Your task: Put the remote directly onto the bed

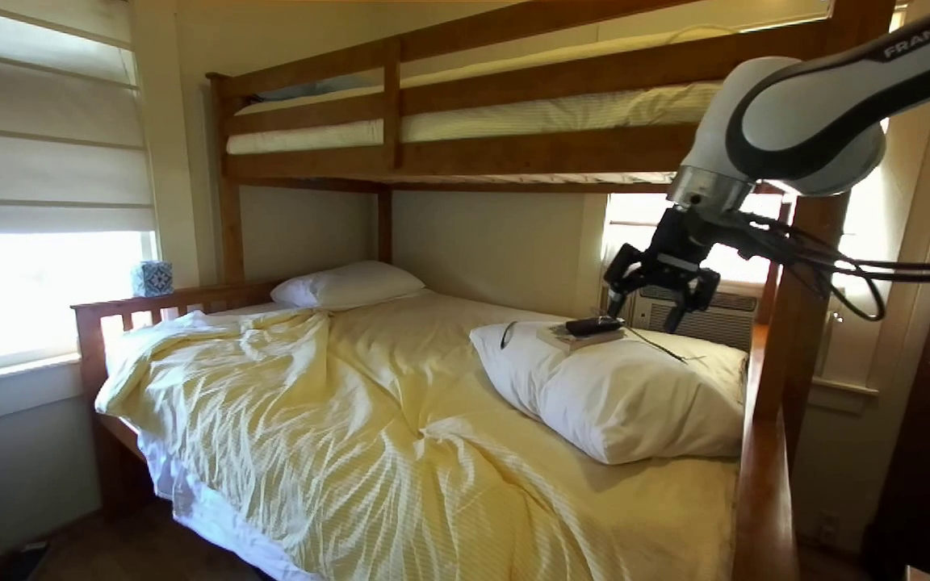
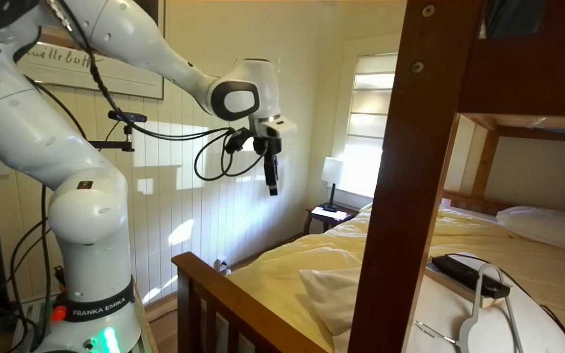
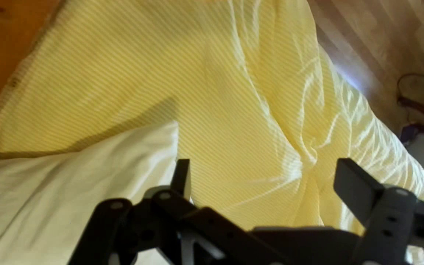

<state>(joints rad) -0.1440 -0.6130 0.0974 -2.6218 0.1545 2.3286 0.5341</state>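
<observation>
Far left there's a window shade [image 1: 41,153] pulled partway down with bright light under it. Next along, a blue-and-white patterned box [image 1: 152,278], either on the wooden end rail [image 1: 182,302] or just behind it, can't tell which. Then the bed [image 1: 441,347] fills the whole middle, its pale yellow sheet [image 1: 271,436] all bunched up, with a far pillow [image 1: 348,286] toward the back. The upper bunk [image 1: 554,113] runs above it.

Going right, a near pillow [image 1: 634,403] lies on the bed, a book-like block [image 1: 571,339] sits on that, and the black remote [image 1: 594,326] lies on the block, so it's up off the sheet. The gripper [image 1: 643,319] kinda lines up with it there, but in an exterior view the fingers [image 2: 271,171] hang well apart from it. They're spread wide and holding nothing; the wrist view shows just yellow sheet through the gap.

Behind that there's an air conditioner [image 1: 727,319], then the arm [image 1: 812,121] reaching in from the upper right.
</observation>
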